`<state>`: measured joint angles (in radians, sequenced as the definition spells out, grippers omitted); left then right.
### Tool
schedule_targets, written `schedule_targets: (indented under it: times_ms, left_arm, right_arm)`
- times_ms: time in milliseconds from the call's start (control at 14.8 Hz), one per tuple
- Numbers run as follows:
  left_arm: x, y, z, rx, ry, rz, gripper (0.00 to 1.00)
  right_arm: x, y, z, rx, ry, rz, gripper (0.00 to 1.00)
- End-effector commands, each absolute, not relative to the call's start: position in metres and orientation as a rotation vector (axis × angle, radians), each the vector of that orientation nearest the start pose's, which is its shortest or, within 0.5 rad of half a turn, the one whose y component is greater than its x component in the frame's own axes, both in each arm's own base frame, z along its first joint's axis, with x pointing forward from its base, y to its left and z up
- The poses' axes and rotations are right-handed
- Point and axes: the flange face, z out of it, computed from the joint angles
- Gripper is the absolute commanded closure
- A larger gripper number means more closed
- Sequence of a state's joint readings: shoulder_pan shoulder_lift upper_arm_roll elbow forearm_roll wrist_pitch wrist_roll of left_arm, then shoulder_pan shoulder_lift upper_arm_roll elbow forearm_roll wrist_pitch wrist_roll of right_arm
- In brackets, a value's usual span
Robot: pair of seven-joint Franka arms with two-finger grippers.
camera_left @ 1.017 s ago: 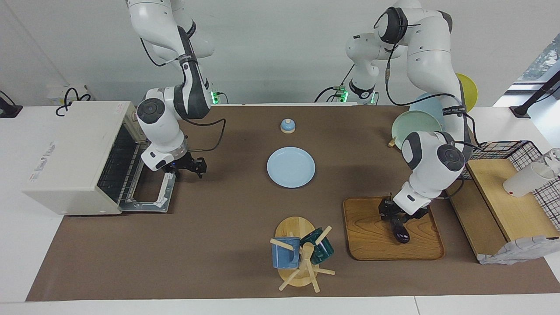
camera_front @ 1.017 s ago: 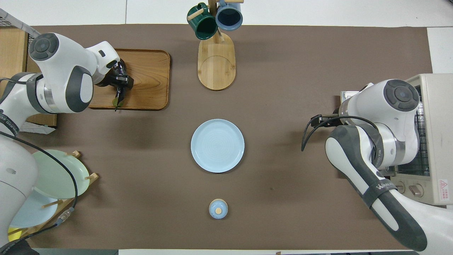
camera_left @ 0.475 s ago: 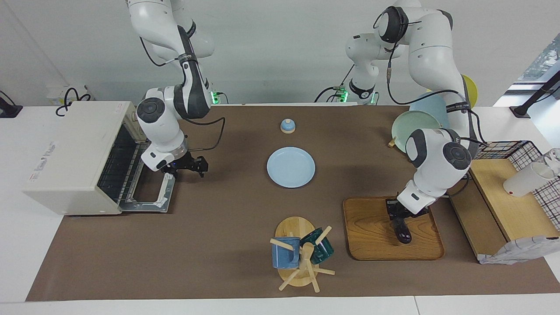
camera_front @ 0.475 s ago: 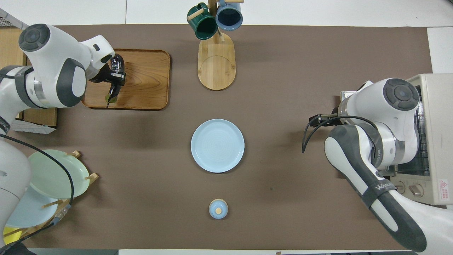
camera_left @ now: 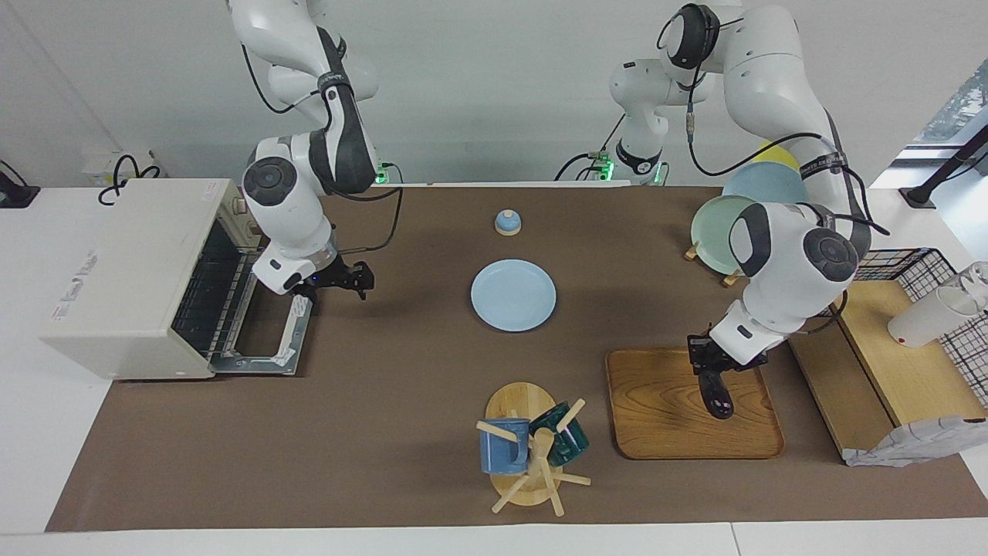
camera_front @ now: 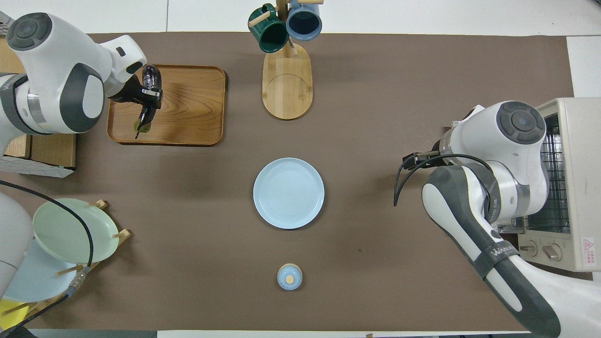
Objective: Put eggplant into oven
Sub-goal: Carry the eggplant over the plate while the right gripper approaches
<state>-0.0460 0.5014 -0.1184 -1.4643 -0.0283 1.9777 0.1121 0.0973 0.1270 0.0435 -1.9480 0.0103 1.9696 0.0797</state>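
Note:
The dark purple eggplant (camera_left: 717,395) (camera_front: 149,84) hangs tilted over the wooden tray (camera_left: 656,421) (camera_front: 197,108), toward the left arm's end of the table. My left gripper (camera_left: 707,366) (camera_front: 146,99) is shut on it near its upper part. The off-white oven (camera_left: 123,270) (camera_front: 577,141) stands at the right arm's end with its door (camera_left: 266,351) dropped open and the wire rack showing. My right gripper (camera_left: 353,281) (camera_front: 415,159) hovers open and empty just beside the open door.
A light blue plate (camera_left: 513,295) lies mid-table, with a small blue knobbed lid (camera_left: 507,222) nearer the robots. A mug tree (camera_left: 532,448) with two mugs stands beside the tray. A plate rack (camera_left: 729,224) and a wooden shelf (camera_left: 903,355) flank the left arm.
My left gripper has shut on the eggplant and raised it off the tray. The right gripper has risen a little and stayed beside the oven door.

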Motion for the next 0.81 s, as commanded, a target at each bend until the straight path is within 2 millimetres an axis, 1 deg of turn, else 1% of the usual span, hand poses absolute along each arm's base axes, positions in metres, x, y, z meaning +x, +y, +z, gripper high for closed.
schedule_targets:
  times_ms: [0,68,136,271,339,407,542,610,678,746]
  left_arm:
    - [0.674,-0.124,0.43,-3.216,0.394,0.017,1.0]
    - [0.668,-0.137,0.436,-3.221,0.374,0.032,1.0]
    - [0.658,-0.161,0.44,-3.22,0.351,0.054,1.0]
    - [0.639,-0.207,0.443,-3.223,0.275,0.072,1.0]
    - [0.631,-0.226,0.444,-3.225,0.244,0.078,1.0]
    - [0.621,-0.246,0.442,-3.228,0.236,0.088,1.0]
    - [0.6,-0.277,0.438,-3.235,0.232,0.118,1.0]
    - [0.587,-0.292,0.434,-3.23,0.238,0.129,1.0]
    - [0.571,-0.308,0.429,-3.226,0.237,0.126,1.0]
    - [0.552,-0.323,0.418,-3.224,0.242,0.112,1.0]
  right_arm:
    - [0.569,0.069,0.431,-3.166,-0.131,0.195,0.0]
    - [0.568,0.066,0.436,-3.174,-0.128,0.212,0.0]
    - [0.568,0.06,0.442,-3.175,-0.113,0.219,0.0]
    - [0.57,0.059,0.455,-3.176,-0.106,0.222,0.0]
    - [0.571,0.058,0.461,-3.176,-0.105,0.227,0.0]
    - [0.572,0.058,0.468,-3.176,-0.104,0.227,0.0]
    - [0.573,0.047,0.481,-3.177,-0.074,0.242,0.0]
    - [0.572,0.042,0.491,-3.178,-0.06,0.254,0.0]
    - [0.571,0.041,0.504,-3.18,-0.056,0.257,0.0]
    - [0.568,0.04,0.514,-3.189,-0.058,0.278,0.0]
